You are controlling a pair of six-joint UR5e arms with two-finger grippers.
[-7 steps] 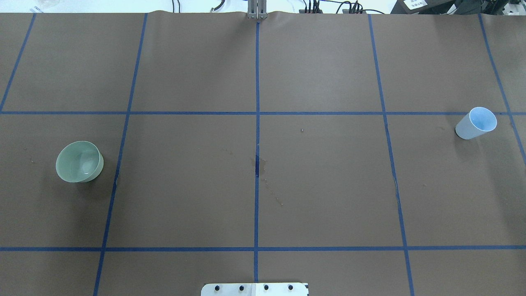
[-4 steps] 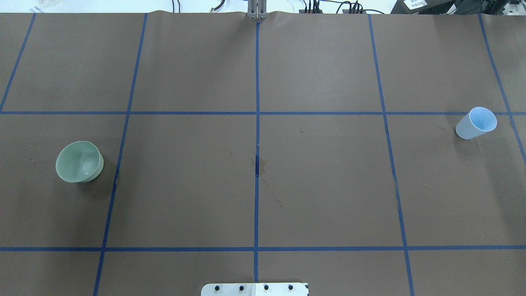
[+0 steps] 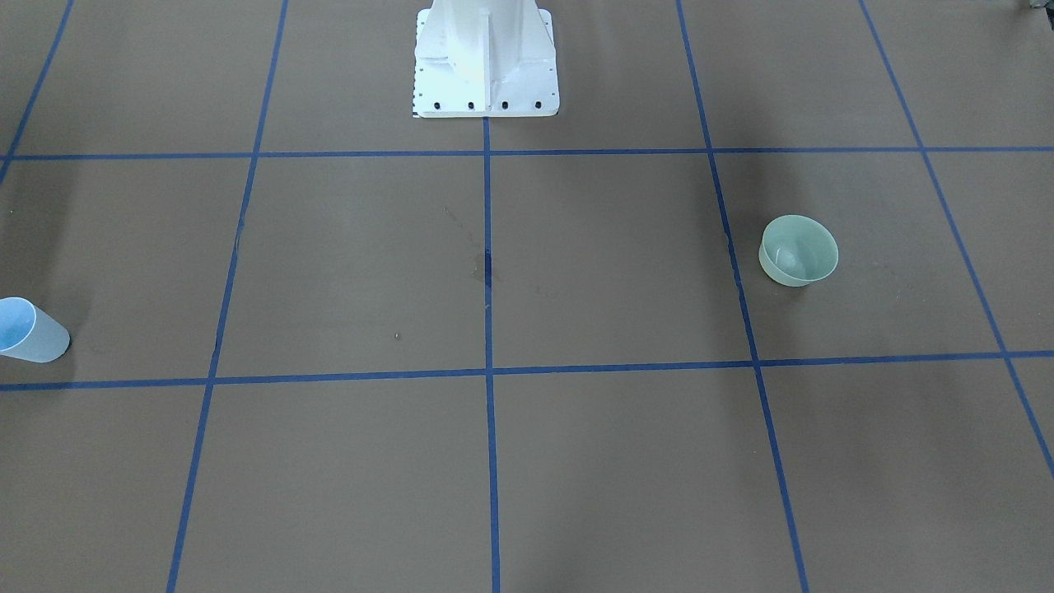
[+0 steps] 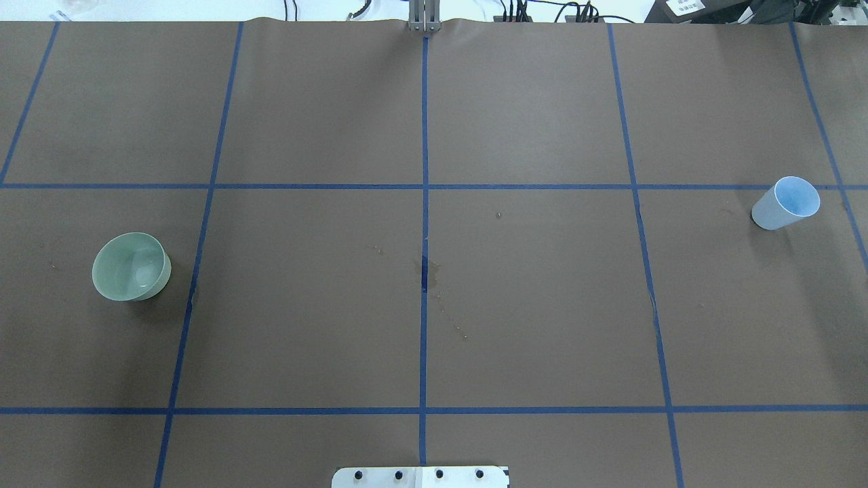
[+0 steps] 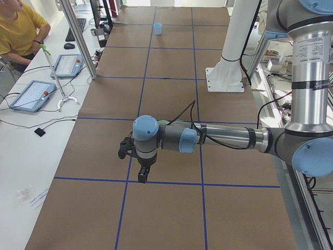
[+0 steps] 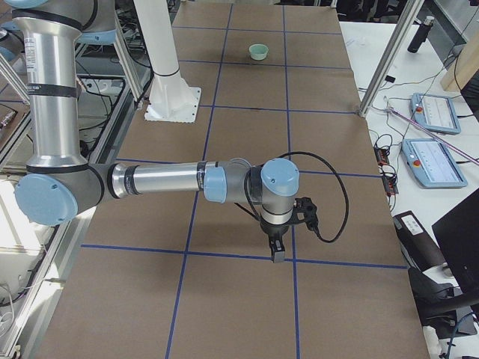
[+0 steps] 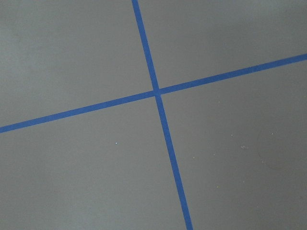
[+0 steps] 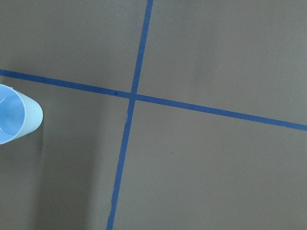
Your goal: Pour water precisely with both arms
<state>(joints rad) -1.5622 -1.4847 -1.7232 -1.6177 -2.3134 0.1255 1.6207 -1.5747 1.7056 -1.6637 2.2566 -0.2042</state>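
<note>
A pale green bowl (image 4: pixel 131 266) stands on the brown table on the robot's left; it also shows in the front view (image 3: pixel 799 250) and far off in the right-side view (image 6: pixel 259 51). A light blue cup (image 4: pixel 785 202) stands on the robot's right, also seen in the front view (image 3: pixel 29 331), the left-side view (image 5: pixel 157 28) and the right wrist view (image 8: pixel 17 120). My left gripper (image 5: pixel 144 175) hangs over the table near the bowl's spot; my right gripper (image 6: pixel 278 250) hangs near the cup's end. I cannot tell whether either is open or shut.
Blue tape lines (image 4: pixel 424 203) divide the table into squares. The white bolted pedestal base (image 3: pixel 486 66) stands at the robot's edge. A dark stain (image 4: pixel 426 271) marks the middle. An operator (image 5: pixel 18 28) and tablets (image 5: pixel 32 95) are beside the table.
</note>
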